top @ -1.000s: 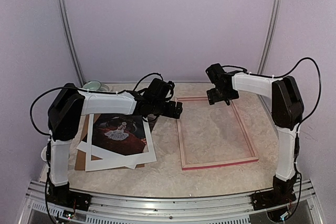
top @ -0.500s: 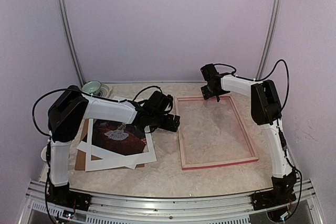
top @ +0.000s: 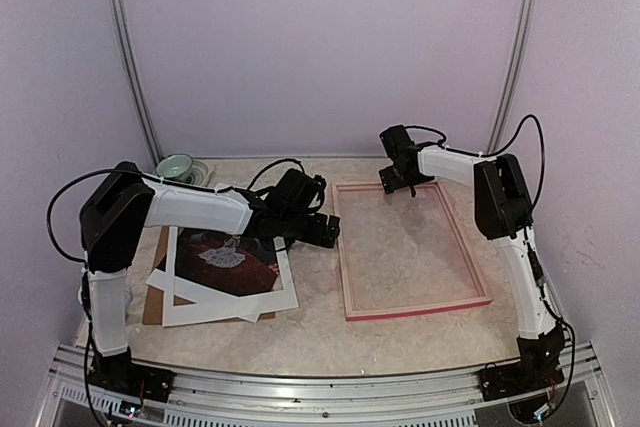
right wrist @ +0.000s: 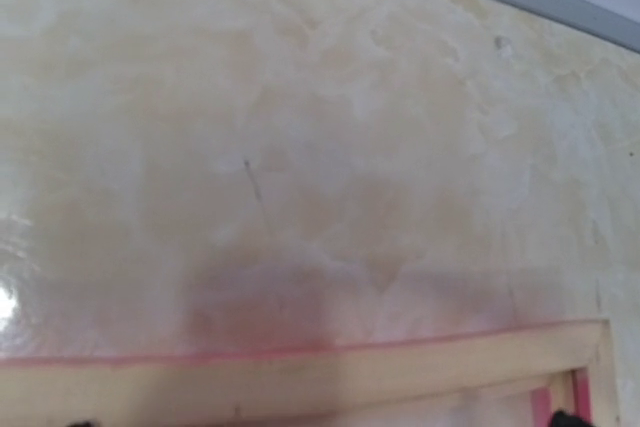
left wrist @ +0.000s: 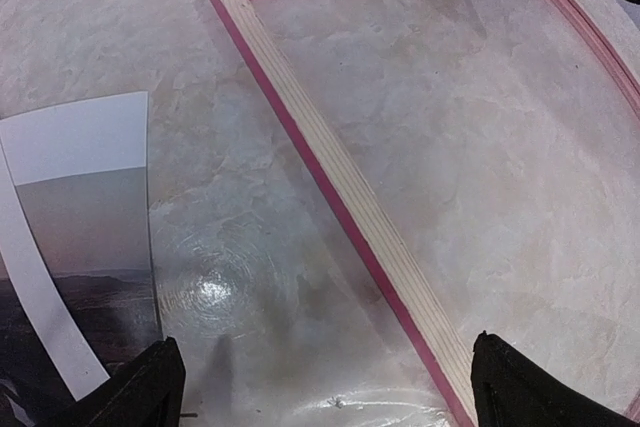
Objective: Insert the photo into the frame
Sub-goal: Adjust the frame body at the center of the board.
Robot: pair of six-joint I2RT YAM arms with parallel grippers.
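The frame (top: pixel 412 252) lies flat at centre right with its pale wood face up and pink edges. The photo (top: pixel 225 252), dark reddish with a pale figure, lies at left under white mat pieces. My left gripper (top: pixel 326 230) is open and empty, low over the table between the photo and the frame's left rail. In the left wrist view the left gripper (left wrist: pixel 330 392) has its fingers wide apart, and the left rail of the frame (left wrist: pixel 330 197) runs between them. My right gripper (top: pixel 400 183) hovers at the frame's far rail (right wrist: pixel 300 382). Only the dark fingertips (right wrist: pixel 572 419) show, set wide apart.
A white mat (top: pixel 232 299) and a brown backing board (top: pixel 153 297) lie with the photo at front left. A pale sheet corner (left wrist: pixel 75 137) shows in the left wrist view. A green bowl (top: pixel 178 164) stands at the back left. Pale walls enclose the table.
My right arm has stretched out, and its gripper has moved left and down to the frame's far rail. My left gripper has lowered slightly and shifted a little left.
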